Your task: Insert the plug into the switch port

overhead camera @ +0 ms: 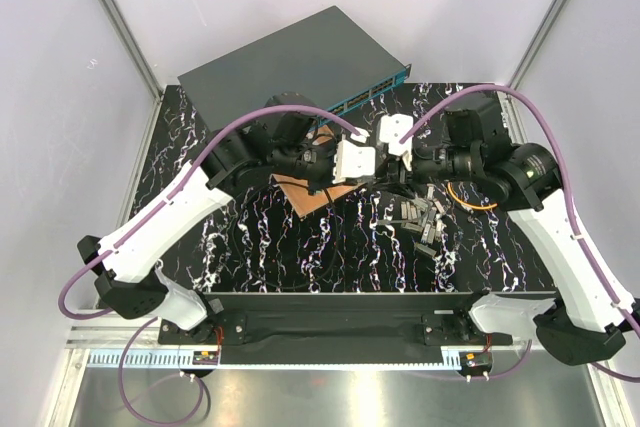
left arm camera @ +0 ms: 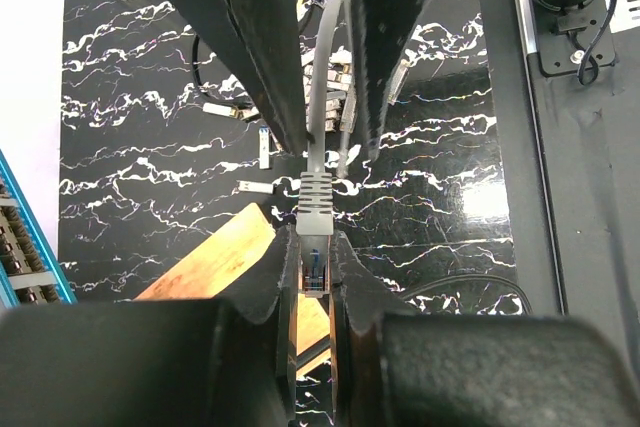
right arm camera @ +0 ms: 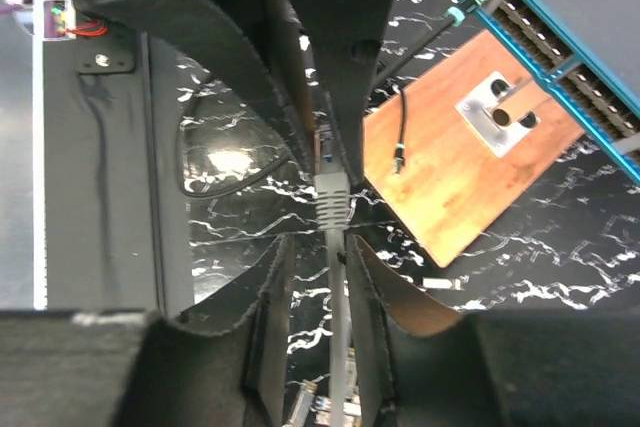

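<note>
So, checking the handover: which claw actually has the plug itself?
The left claw: the plug sits pinched between its fingertips. The right claw only has the grey cord running between its fingers.

Your switch (overhead camera: 290, 62) at the back, wooden board (overhead camera: 315, 197) just before it, plug (left arm camera: 314, 197) nearer you, loose connectors (overhead camera: 422, 219) before its right end.

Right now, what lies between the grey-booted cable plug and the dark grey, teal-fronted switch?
A light rectangular wooden board; the right wrist view shows it.

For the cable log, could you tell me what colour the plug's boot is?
Grey; the plug's boot shows best in left wrist view.
</note>
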Robot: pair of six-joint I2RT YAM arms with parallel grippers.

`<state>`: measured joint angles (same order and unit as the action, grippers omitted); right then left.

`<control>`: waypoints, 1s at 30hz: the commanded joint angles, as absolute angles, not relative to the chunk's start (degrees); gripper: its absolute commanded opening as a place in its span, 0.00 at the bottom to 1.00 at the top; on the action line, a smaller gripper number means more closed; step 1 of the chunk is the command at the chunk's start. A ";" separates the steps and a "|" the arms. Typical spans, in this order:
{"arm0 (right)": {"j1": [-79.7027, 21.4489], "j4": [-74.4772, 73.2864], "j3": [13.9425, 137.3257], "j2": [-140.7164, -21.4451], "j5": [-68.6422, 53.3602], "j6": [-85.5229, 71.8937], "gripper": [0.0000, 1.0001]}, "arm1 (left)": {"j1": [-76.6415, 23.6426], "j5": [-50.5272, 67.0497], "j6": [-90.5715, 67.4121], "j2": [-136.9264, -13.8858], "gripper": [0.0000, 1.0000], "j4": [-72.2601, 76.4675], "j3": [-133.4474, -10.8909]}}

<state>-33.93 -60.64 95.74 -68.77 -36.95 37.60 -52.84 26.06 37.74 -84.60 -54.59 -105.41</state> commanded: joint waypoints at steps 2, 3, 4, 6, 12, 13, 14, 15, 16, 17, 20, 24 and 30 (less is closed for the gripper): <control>-35.94 -58.18 95.62 -69.87 -31.29 37.88 0.32 | -53.35 27.95 38.41 -84.20 0.00 -52.12 -107.67; -36.12 -58.36 95.71 -69.87 -31.03 38.05 0.31 | -53.26 27.86 38.41 -84.20 0.00 -52.12 -107.67; -36.30 -58.36 95.63 -69.87 -30.59 38.14 0.29 | -53.26 28.04 38.50 -84.20 0.00 -52.21 -107.67; -36.47 -58.71 95.62 -70.05 -30.24 38.76 0.28 | -53.26 28.12 38.58 -83.94 0.00 -52.21 -107.58; -36.39 -59.41 95.19 -69.87 -28.56 39.90 0.25 | -53.26 28.30 38.76 -83.41 0.00 -52.38 -106.53; -36.47 -59.76 95.01 -69.79 -28.74 39.99 0.24 | -53.35 28.30 38.59 -82.97 0.00 -52.03 -106.18; -36.47 -59.85 95.01 -69.61 -28.91 39.99 0.20 | -53.26 28.21 38.67 -82.79 0.00 -51.77 -106.00; -36.47 -59.85 94.92 -69.52 -29.00 39.99 0.19 | -53.26 28.21 38.50 -82.71 0.00 -51.42 -105.65; -36.47 -60.29 94.83 -69.61 -29.18 40.08 0.16 | -53.26 28.21 37.89 -82.53 0.00 -51.16 -105.38; -36.39 -60.47 94.83 -69.61 -29.35 40.34 0.04 | -53.35 28.21 37.45 -82.53 0.00 -50.80 -105.38; -36.47 -59.68 94.48 -69.44 -28.83 39.47 0.00 | -53.35 28.04 34.55 -82.36 0.21 -49.31 -105.21; -36.39 -52.93 93.08 -68.03 -23.39 32.54 0.00 | -50.72 27.77 24.55 -79.90 0.68 -41.78 -101.79; -35.25 -39.49 89.30 -65.83 -10.82 21.46 0.00 | -35.62 34.62 -2.85 -72.79 0.90 -26.41 -95.29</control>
